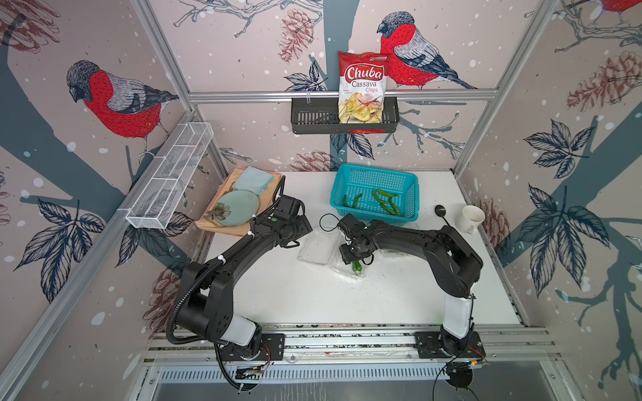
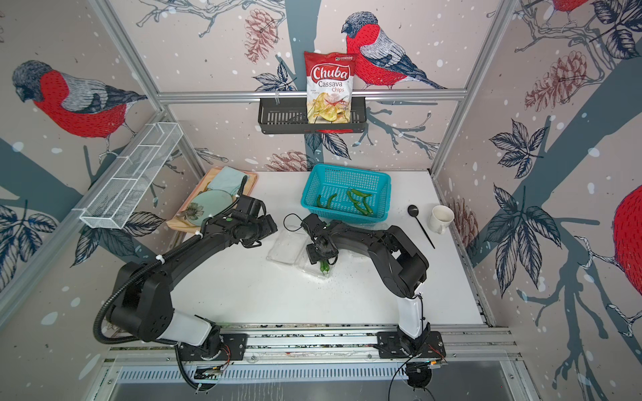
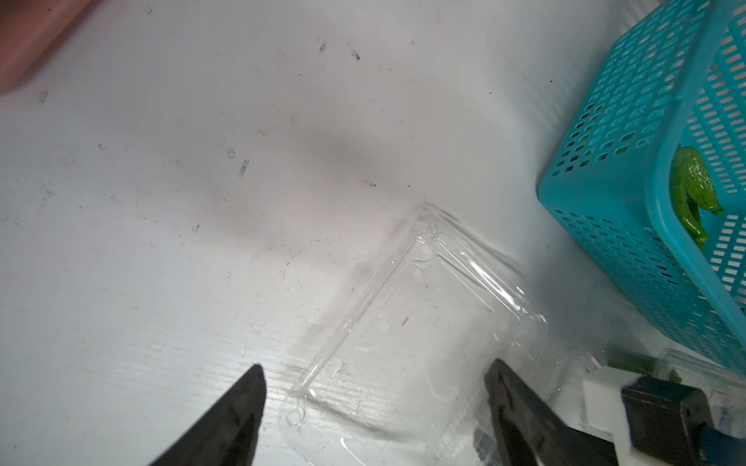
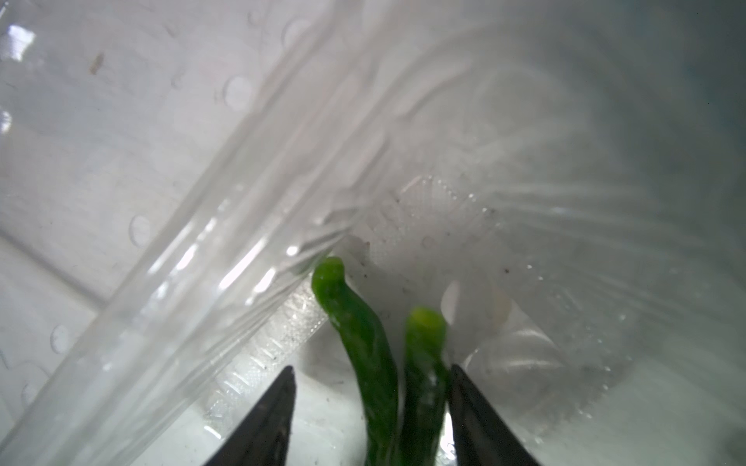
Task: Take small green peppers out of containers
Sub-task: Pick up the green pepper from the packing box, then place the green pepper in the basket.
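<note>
Two small green peppers (image 4: 363, 343) (image 1: 356, 267) lie in the base of an open clear container (image 1: 347, 272) (image 4: 524, 250) at mid-table. My right gripper (image 4: 371, 368) (image 1: 352, 261) reaches down into it. Its jaws stand open around both peppers: one finger touches a pepper, the other is clear of them. The container's lid (image 3: 403, 322) (image 1: 318, 247) lies flat beside the base. My left gripper (image 3: 375, 367) (image 1: 303, 227) hovers open over the lid's near edge, holding nothing. A second container (image 1: 394, 252) is mostly hidden under the right arm. Several peppers (image 1: 385, 201) (image 3: 690, 189) lie in the turquoise basket (image 1: 373, 172).
A white mug (image 1: 470, 218) and a black spoon (image 1: 441, 211) sit at the right. At the back left, an orange tray (image 1: 212, 225) carries a plate (image 1: 239, 210) and a cloth. A black rack (image 1: 312, 119) with a chips bag hangs on the back wall, and a white wire shelf (image 1: 170, 180) on the left wall.
</note>
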